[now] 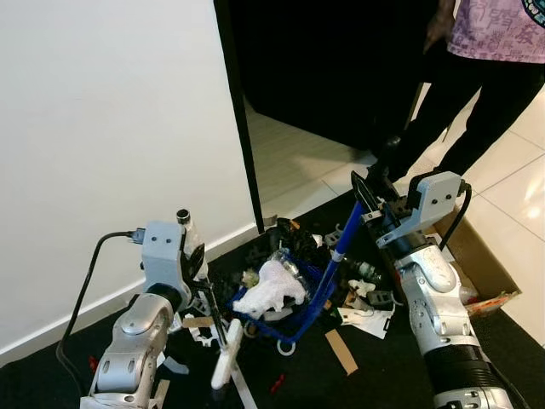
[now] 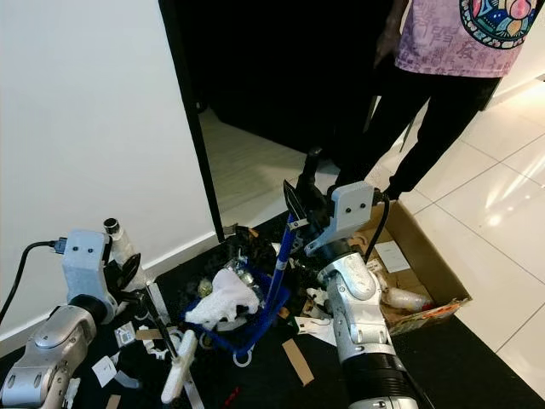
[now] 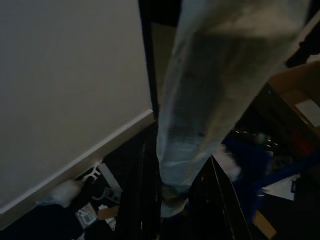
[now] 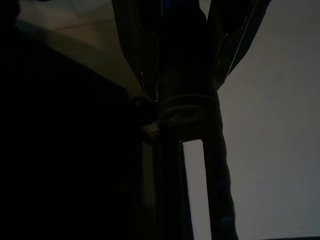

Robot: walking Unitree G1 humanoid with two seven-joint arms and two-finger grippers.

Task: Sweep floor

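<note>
The right tool [image 1: 368, 198] is clamped on the blue handle [image 1: 334, 268] of the dustpan [image 1: 281, 300], which sits on the black floor mat [image 1: 375, 358] holding crumpled white litter [image 1: 271, 288]. The left tool [image 1: 204, 300] is clamped on the white brush handle [image 3: 210, 95], its head beside the dustpan.

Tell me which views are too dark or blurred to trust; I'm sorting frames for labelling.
Right wrist view: very dark, the dustpan handle a near silhouette between the fingers. Left wrist view: dim, the pale broom handle close and out of focus. Both eye views: evenly lit and sharp, with glare on the floor tiles and a black doorway.
</note>
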